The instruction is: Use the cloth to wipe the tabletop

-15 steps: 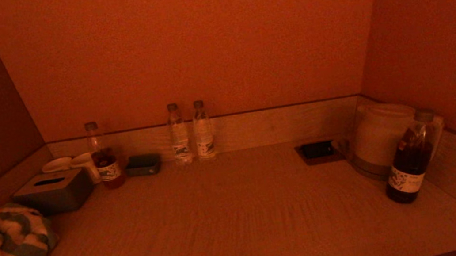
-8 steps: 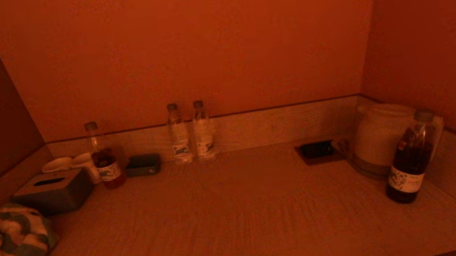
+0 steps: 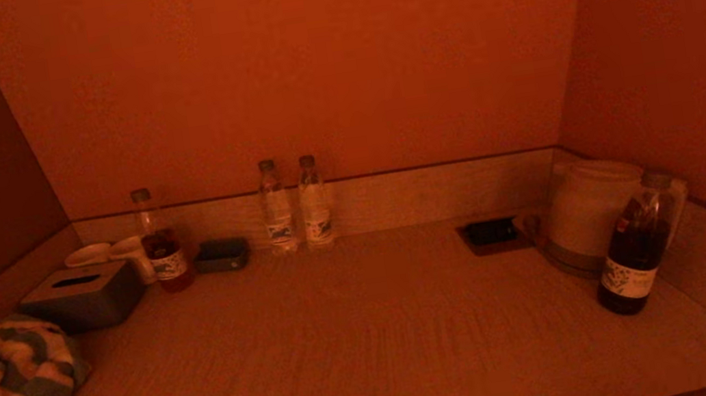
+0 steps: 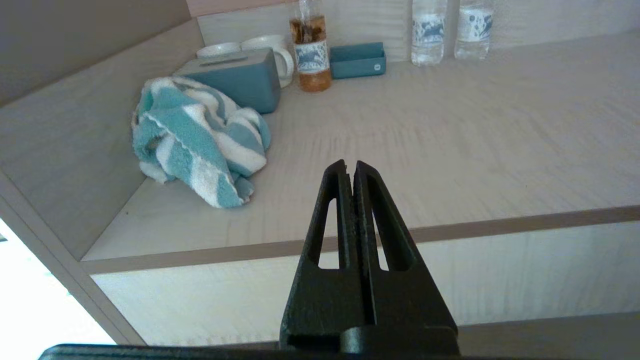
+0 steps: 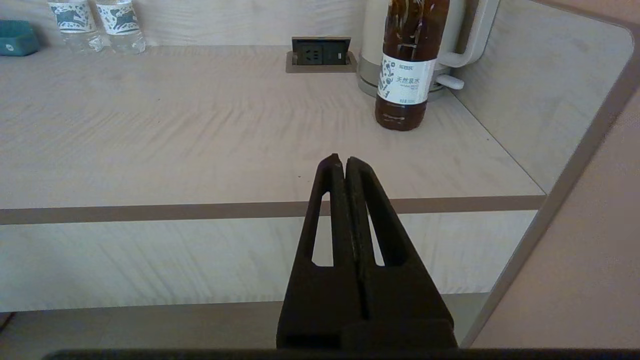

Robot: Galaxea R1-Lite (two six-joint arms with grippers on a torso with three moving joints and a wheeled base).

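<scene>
A crumpled teal-and-white striped cloth [image 3: 10, 388] lies at the left end of the wooden tabletop [image 3: 372, 333], against the side wall; it also shows in the left wrist view [image 4: 197, 137]. My left gripper [image 4: 351, 166] is shut and empty, held off the tabletop's front edge, well short of the cloth. My right gripper [image 5: 341, 161] is shut and empty, also in front of the table's front edge, towards the right. Neither gripper shows in the head view.
A grey tissue box [image 3: 82, 298], two white cups [image 3: 126, 252], a tea bottle [image 3: 159, 242], a small teal tray [image 3: 221, 254] and two water bottles [image 3: 295, 206] line the back. A power socket [image 3: 493, 233], a white kettle [image 3: 586, 213] and a dark bottle [image 3: 636, 248] stand at the right.
</scene>
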